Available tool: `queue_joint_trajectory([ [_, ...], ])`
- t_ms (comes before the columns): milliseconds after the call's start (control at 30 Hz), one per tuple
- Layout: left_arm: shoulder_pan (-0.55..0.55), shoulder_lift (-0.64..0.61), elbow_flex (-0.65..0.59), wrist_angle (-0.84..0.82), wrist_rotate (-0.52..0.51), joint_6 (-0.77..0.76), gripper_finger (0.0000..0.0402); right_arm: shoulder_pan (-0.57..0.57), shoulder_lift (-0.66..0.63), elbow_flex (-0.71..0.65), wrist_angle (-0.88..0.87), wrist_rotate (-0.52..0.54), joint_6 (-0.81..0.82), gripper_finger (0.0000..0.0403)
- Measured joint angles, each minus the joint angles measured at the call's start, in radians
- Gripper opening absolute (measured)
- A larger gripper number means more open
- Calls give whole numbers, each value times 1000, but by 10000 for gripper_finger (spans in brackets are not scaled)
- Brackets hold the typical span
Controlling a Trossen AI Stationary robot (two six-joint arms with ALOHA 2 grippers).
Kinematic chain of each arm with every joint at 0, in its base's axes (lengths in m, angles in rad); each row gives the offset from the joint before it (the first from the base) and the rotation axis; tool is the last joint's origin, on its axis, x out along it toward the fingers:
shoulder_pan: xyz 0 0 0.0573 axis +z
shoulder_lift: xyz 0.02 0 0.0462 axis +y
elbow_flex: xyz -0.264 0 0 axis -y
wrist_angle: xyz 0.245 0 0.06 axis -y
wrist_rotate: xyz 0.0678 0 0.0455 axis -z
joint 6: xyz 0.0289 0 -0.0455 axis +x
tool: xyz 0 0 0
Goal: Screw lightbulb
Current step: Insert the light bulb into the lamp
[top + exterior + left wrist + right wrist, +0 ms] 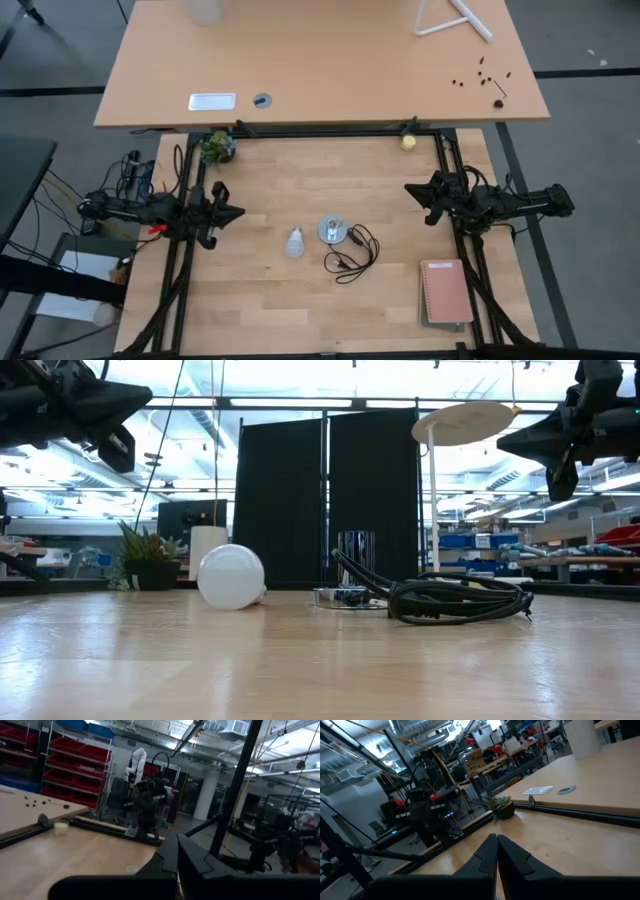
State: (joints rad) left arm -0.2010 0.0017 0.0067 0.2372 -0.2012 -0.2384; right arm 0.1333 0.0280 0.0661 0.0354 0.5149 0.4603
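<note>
The white lightbulb (294, 241) lies on its side on the wooden table, near the middle; it also shows in the low view (232, 577). The round silver socket disc (332, 229) with its coiled black cord (352, 254) lies just to its right, apart from it. My left gripper (236, 212) is shut and empty at the table's left side, raised above the wood. My right gripper (410, 189) is shut and empty at the table's right side, also raised. Both point toward the table's middle.
A small potted plant (217, 148) stands at the far left corner. A pale-yellow short cylinder stands at the far right. A pink notebook (446, 292) lies at the near right. A second, larger table (320, 60) stands beyond the far edge.
</note>
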Motion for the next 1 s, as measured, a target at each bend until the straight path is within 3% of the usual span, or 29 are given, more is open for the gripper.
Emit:
queue_joint_trajectory([
  [433,0,0,0,-45,-10,0,6,0,0,0,1,0,0,21],
  [667,0,28,1,-46,-145,16,6,0,1,0,30,2,35,22],
  [833,0,158,49,-45,-210,26,6,0,42,0,130,-67,59,23],
  [1000,-2,374,149,-43,-228,95,29,0,172,0,284,-179,9,24],
])
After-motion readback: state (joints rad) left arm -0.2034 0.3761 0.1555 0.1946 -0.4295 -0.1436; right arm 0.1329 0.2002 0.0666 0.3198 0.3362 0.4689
